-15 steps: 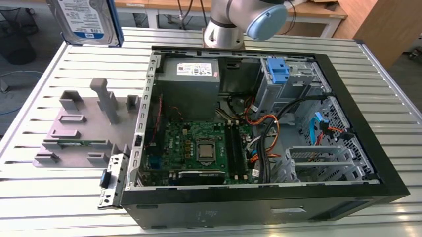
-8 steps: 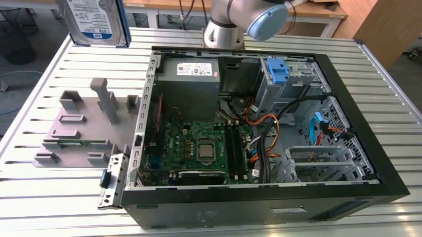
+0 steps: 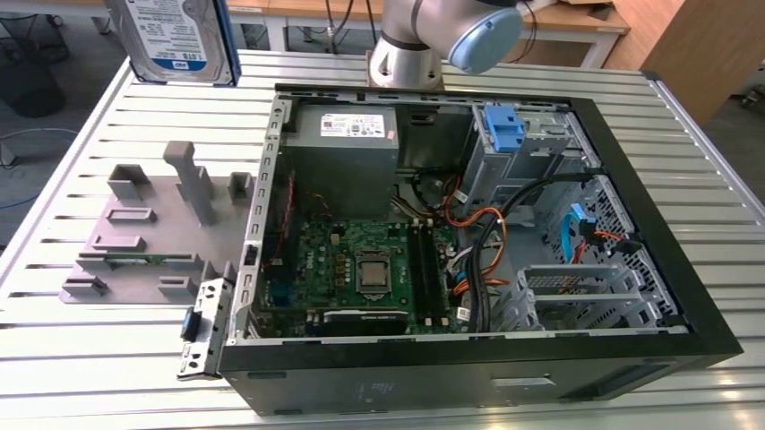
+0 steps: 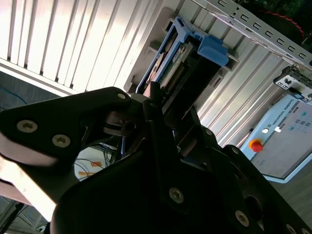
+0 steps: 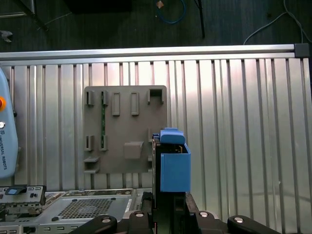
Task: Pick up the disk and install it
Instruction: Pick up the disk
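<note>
Pick-up looks done: the black gripper (image 5: pixel 168 210) pinches the flat silver-grey metal disk (image 3: pixel 179 36) in its blue plastic bracket, aloft at the exterior view's left of the open black computer case (image 3: pixel 478 385); installing calls for carrying it across and aligning it

Counts: 1 disk (image 3: pixel 179 36), 1 pincer (image 5: pixel 170 207), 1 arm (image 3: pixel 418 45). On the table (image 3: pixel 96 358): 1 open PC case (image 3: pixel 418 381) and 1 grey holder plate (image 3: pixel 132 242) by the edge on the exterior view's left. In the case: 1 power supply (image 3: pixel 347 148), 1 motherboard (image 3: pixel 322 260), 1 CPU socket (image 3: pixel 373 271). In the plate: 1 green board strip (image 3: pixel 138 260). 1 teach pendant (image 4: pixel 287 141).
</note>
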{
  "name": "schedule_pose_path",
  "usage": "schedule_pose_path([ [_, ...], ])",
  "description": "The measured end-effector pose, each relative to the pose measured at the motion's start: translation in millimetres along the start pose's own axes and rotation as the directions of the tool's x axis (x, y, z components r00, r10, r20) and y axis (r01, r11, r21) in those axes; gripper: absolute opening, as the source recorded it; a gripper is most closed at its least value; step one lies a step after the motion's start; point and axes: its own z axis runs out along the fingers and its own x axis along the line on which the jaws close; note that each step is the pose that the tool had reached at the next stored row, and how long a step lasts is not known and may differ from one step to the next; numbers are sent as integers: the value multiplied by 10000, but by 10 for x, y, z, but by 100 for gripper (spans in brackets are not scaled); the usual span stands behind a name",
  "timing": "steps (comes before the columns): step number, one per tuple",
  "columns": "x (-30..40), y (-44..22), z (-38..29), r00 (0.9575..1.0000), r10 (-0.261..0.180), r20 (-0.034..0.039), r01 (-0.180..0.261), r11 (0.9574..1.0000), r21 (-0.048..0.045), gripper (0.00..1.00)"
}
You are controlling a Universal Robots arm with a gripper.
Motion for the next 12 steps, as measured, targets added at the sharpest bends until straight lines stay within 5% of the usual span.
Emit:
schedule_pose_path([
  [12,-4,-68,-3,10000,0,-1,0,10000,0,35],
])
